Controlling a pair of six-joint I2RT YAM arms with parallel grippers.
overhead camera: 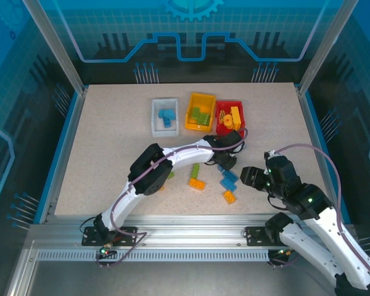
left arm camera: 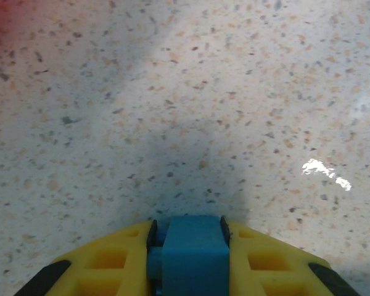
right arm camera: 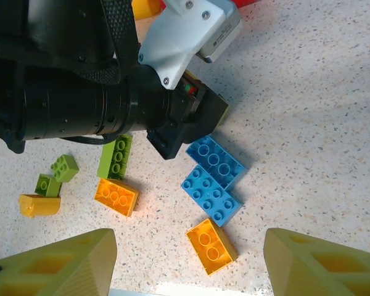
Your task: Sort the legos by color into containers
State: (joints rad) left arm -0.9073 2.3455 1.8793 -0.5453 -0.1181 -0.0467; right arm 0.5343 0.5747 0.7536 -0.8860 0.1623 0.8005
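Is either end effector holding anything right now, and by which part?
The left end effector clamps a blue lego across its opposite sides. The right end effector is open, holding nothing.

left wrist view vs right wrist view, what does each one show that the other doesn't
Left wrist view: the left gripper shut on a blue brick, seen close up, with a red blur in the top left corner.

Right wrist view: the open right gripper, the left arm across the top, and loose pieces lying around it: two blue bricks, orange bricks, green bricks and a yellow piece.

Both: the speckled table and yellow gripper fingers at the bottom edge.
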